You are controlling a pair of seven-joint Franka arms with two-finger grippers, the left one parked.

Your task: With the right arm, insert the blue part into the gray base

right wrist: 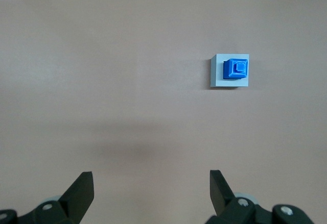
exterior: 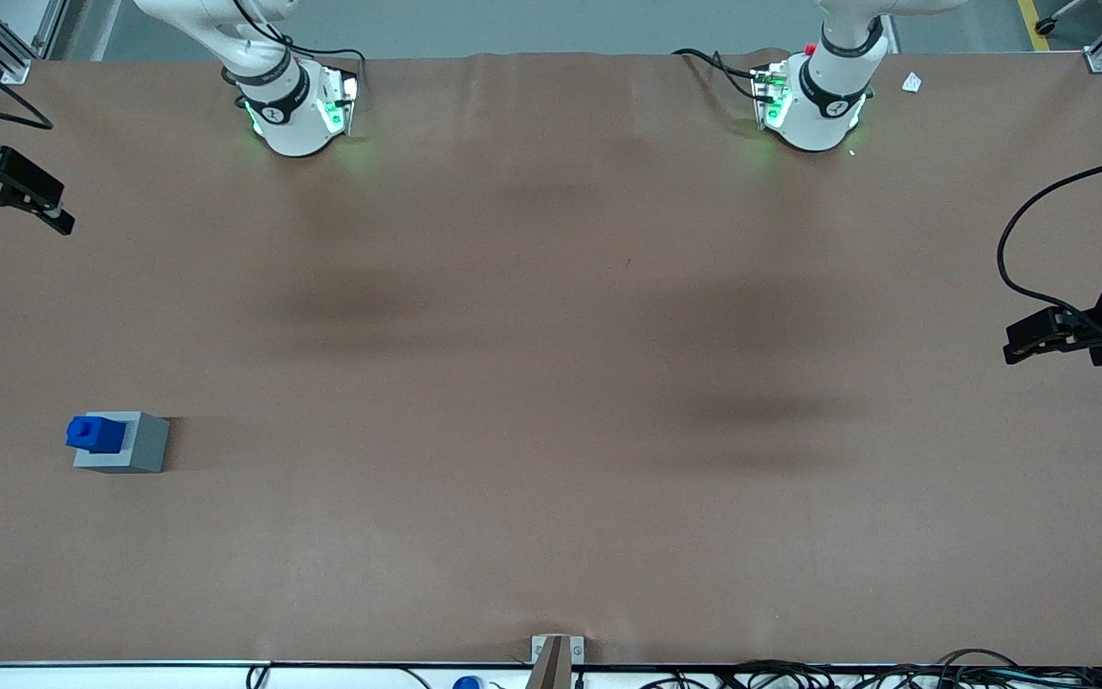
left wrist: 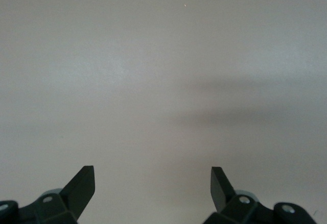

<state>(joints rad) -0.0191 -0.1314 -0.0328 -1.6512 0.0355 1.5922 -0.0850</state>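
Observation:
The blue part (exterior: 95,433) sits in the top of the gray base (exterior: 147,446) and stands up out of it, toward the working arm's end of the table. In the right wrist view the blue part (right wrist: 236,69) shows its raised stub, with the gray base (right wrist: 216,77) framing it. My right gripper (exterior: 52,212) hangs above the table, farther from the front camera than the base and well apart from it. The gripper (right wrist: 152,184) is open, with only bare table between its black fingers (right wrist: 82,191).
Brown paper covers the table (exterior: 551,383). The two arm pedestals (exterior: 295,110) (exterior: 814,105) stand along the table's back edge. A small metal bracket (exterior: 556,655) and loose cables (exterior: 848,675) lie at the front edge. A white scrap (exterior: 912,83) lies near the parked arm's pedestal.

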